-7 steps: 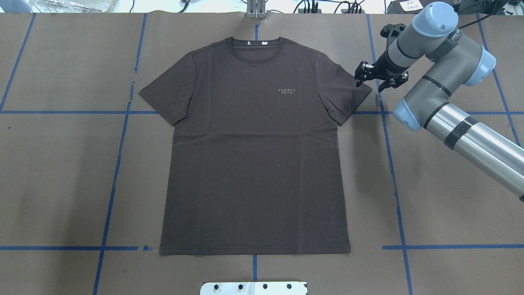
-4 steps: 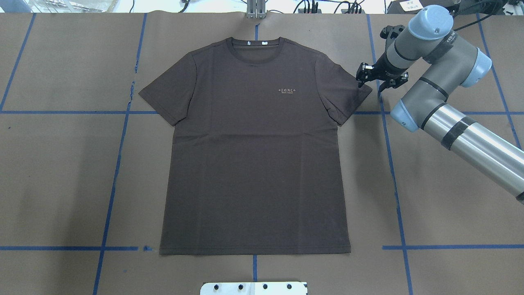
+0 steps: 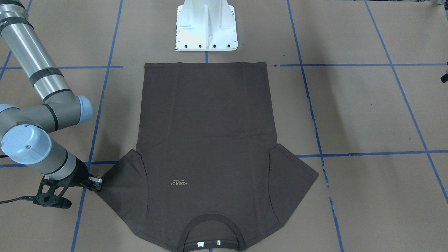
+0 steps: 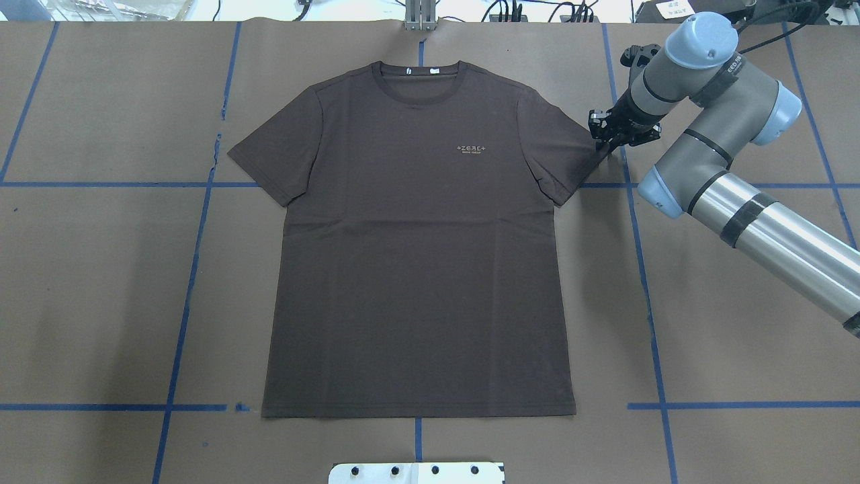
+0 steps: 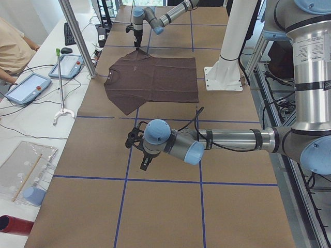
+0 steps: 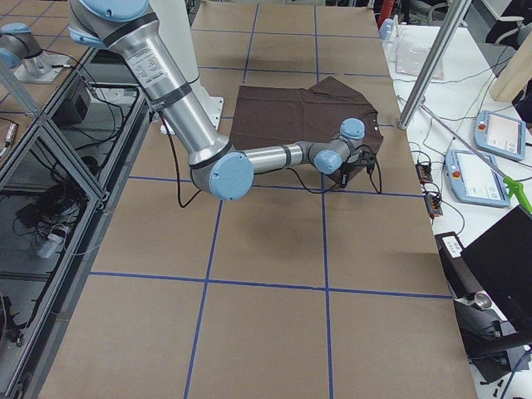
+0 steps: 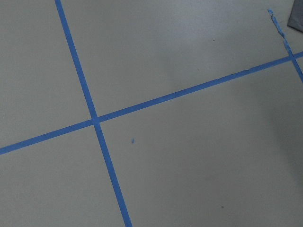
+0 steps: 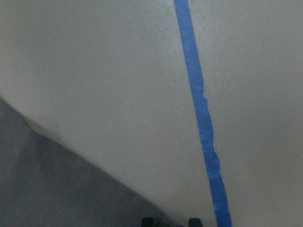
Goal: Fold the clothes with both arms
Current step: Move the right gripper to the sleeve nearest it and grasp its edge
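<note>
You're looking at a wide table covered in brown paper (image 4: 101, 282), and strips of blue tape (image 4: 101, 407) cut it into big squares. Along its far edge runs a white workbench (image 5: 20, 129) carrying two grey tablets with pale screens (image 5: 26, 88), and a slanted silver metal post (image 5: 77, 36) rises beside them. Off the robot's side, tangled black cables (image 6: 50, 212) lie down on the floor. The light is bright and even, with soft shadows.
</note>
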Robot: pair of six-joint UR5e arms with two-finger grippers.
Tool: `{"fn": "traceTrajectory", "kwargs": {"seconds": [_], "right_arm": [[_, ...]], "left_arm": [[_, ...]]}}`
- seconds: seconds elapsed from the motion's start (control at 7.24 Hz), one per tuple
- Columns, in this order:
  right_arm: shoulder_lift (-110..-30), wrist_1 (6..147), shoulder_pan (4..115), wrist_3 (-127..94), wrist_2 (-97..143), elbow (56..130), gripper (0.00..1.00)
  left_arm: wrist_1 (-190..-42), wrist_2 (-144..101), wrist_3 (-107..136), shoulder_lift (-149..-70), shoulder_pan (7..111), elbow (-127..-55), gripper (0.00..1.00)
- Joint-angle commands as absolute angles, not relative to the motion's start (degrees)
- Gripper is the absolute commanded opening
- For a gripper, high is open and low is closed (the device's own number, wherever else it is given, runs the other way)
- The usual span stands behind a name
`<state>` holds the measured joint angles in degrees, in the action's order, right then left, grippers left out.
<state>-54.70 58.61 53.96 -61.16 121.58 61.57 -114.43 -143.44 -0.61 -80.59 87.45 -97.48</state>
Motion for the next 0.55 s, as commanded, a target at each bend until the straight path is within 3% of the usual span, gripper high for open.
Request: {"fn": "traceTrajectory", "kwargs": {"seconds": [0.0,0.41], "right_arm": [[-52.75,58.71,53.79,-61.52,121.81,61.79,0.0],[-45.56,61.41,50.55,-65.44,121.55,61.7,0.0]], "left_arm": [[-114.43,-143.44,-0.62,-80.6,87.45,-97.3,1.0],[-114.43,-143.87,-0.35,-80.68,87.36,-97.12,1.0]]}}
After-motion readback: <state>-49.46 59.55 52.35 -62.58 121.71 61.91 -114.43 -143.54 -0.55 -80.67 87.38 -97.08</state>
